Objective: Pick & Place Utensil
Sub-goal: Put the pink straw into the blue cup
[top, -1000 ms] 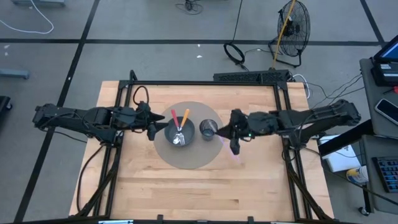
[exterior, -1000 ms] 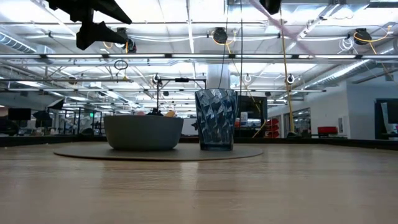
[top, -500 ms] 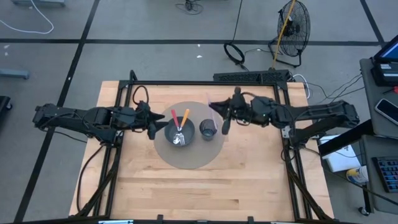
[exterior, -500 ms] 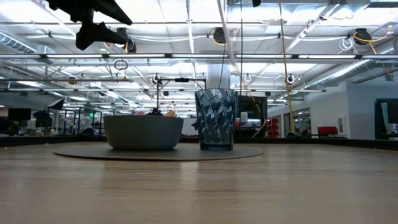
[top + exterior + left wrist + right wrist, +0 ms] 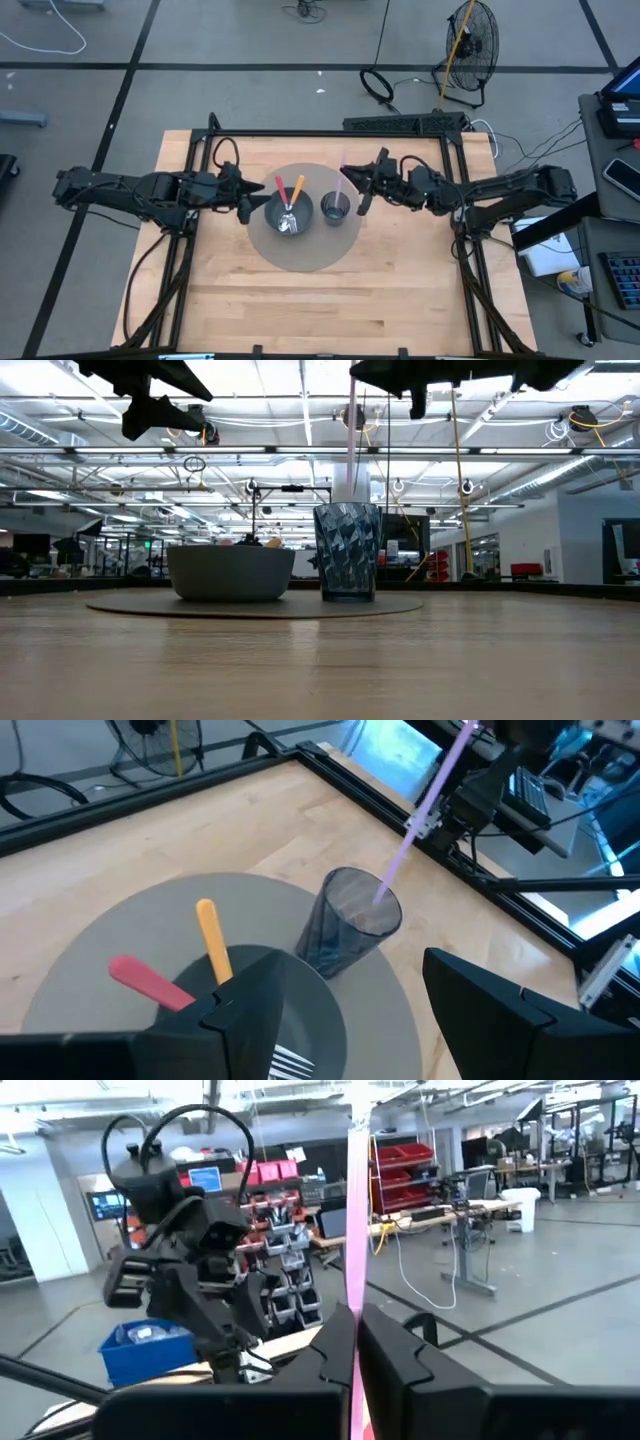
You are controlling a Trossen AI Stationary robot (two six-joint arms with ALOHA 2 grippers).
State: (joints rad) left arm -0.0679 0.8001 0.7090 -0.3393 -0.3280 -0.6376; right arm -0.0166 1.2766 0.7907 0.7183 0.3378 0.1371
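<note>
The right gripper [image 5: 362, 186] hangs just right of the faceted blue glass [image 5: 336, 207], its fingers [image 5: 335, 1342] clamped on a pink utensil [image 5: 425, 805] whose handle rises between them. A second ago this gripper was on the near right of the round grey mat [image 5: 300, 255], with the utensil out over bare wood; half a second ago it had swung to the far side of the glass. Now the utensil stands nearly upright, and in the left wrist view its lower end dips inside the rim of the glass. The low view agrees: the pale shaft drops straight onto the top of the glass [image 5: 348, 550]. Whether the tip touches the bottom cannot be told.

So the carry is over and the placing is in hand. What seems left is to lower a little further, open the fingers and draw clear without knocking the glass, which looks tall and narrow enough to tip.

The left gripper [image 5: 246, 205] waits just left of the grey bowl [image 5: 272, 214], fingers [image 5: 260, 995] apart and holding nothing. The bowl keeps a red-handled utensil [image 5: 281, 187] and an orange-handled utensil [image 5: 297, 187], unmoved over the last second.
</note>
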